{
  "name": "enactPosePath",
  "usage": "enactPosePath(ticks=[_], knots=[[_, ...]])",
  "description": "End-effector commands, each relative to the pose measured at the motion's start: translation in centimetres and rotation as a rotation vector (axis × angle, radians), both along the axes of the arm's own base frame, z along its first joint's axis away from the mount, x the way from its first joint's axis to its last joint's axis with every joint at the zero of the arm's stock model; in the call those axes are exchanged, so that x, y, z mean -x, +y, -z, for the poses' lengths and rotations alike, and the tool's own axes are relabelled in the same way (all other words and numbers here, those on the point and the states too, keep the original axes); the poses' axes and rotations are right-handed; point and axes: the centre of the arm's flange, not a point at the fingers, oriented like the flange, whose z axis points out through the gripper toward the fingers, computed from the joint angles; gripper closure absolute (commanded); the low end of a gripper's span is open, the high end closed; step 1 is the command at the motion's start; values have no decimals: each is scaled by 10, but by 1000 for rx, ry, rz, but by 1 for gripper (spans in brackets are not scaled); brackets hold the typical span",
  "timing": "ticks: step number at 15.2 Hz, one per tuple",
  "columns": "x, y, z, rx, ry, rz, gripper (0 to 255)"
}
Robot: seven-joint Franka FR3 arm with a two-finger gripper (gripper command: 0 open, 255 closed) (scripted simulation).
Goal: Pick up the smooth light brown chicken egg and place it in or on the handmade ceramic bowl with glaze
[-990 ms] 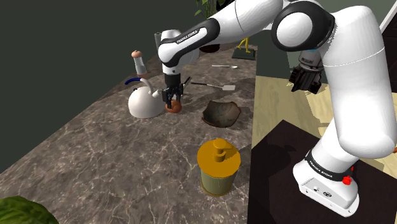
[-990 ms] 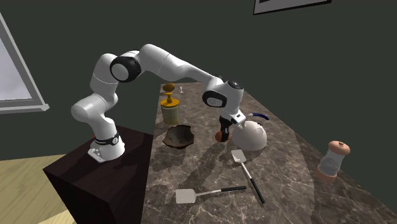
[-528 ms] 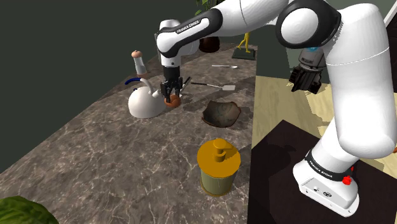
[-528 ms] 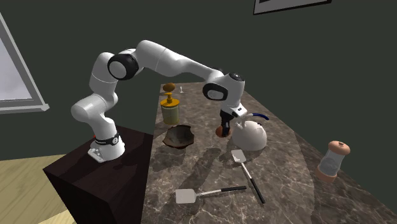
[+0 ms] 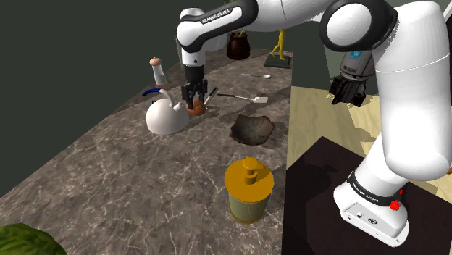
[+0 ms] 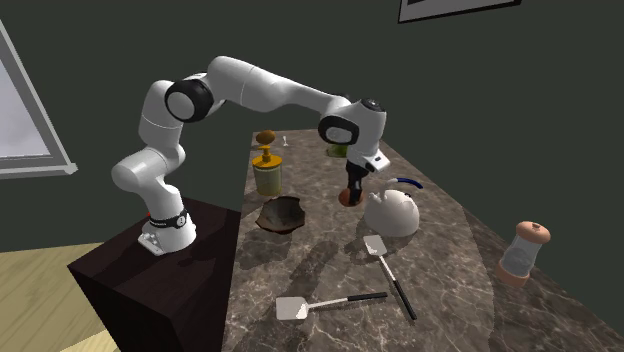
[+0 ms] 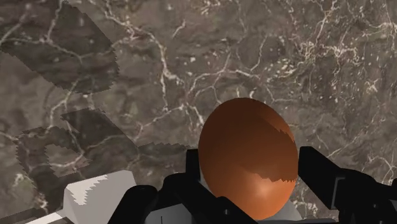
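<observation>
The claw [image 5: 193,102] is clamped on the brown egg [image 7: 248,159], held above the marble tabletop [image 5: 109,166]. In the shoulder view the white kettle [image 5: 165,116] sits at the egg's 8 o'clock and the dark bowl [image 5: 252,129] at its 4 o'clock.

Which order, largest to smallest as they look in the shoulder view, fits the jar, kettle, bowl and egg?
1. jar, though it stands nearest the camera.
2. kettle and bowl: too alike to rank.
3. egg, held in the tool.

The tool [image 5: 195,106] points straight down, clamped on the egg [image 7: 248,159].
</observation>
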Motion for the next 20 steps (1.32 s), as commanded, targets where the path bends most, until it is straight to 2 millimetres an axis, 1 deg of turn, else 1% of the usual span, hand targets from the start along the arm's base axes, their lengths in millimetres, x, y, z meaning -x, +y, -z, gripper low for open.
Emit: enactPosePath(ticks=[1, 12, 20], knots=[[-1, 1, -12, 0, 0, 0, 255], [-1, 1, -68, 0, 0, 0, 255], [92, -49, -75, 0, 0, 0, 255]])
